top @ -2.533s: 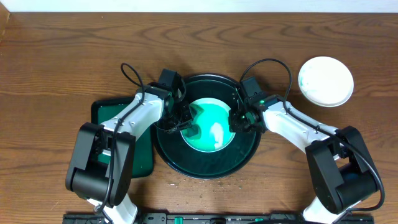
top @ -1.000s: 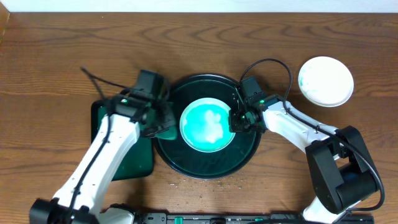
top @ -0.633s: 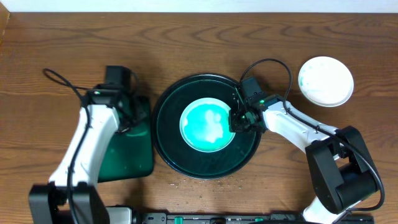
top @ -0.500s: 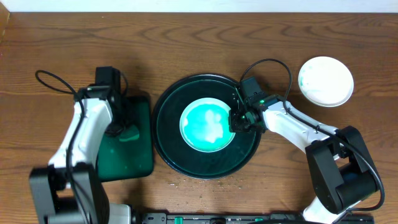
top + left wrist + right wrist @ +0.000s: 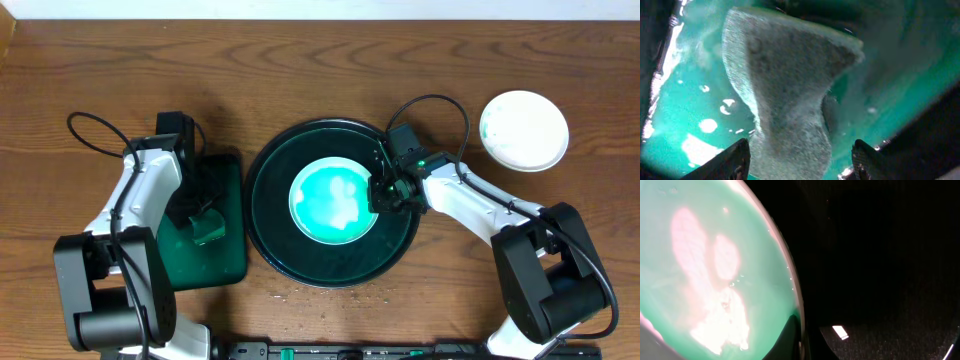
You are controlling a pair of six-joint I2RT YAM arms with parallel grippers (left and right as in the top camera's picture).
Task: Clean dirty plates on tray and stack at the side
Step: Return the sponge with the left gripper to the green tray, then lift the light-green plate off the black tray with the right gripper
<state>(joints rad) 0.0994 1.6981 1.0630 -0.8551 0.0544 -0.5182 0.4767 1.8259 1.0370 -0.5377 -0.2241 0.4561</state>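
Observation:
A small plate (image 5: 335, 200) smeared teal lies in the middle of the round black-green tray (image 5: 262, 230). My right gripper (image 5: 385, 190) is shut on the plate's right rim; the right wrist view shows the plate (image 5: 705, 270) with my gripper (image 5: 802, 342) pinching its pale edge. A second plate (image 5: 523, 130), mostly white, sits on the table at the far right. My left gripper (image 5: 203, 218) hangs over the rectangular green tray, open, with a grey-green sponge (image 5: 785, 90) lying between its fingers (image 5: 737, 157).
The rectangular dark green tray (image 5: 215, 265) lies left of the round tray, its wet floor (image 5: 695, 115) showing teal under the sponge. Cables loop behind both arms. Wood table surrounds everything.
My left arm carried the sponge off the plate leftward to the rectangular tray, then opened and let it go. The right gripper has stayed on the plate's rim.

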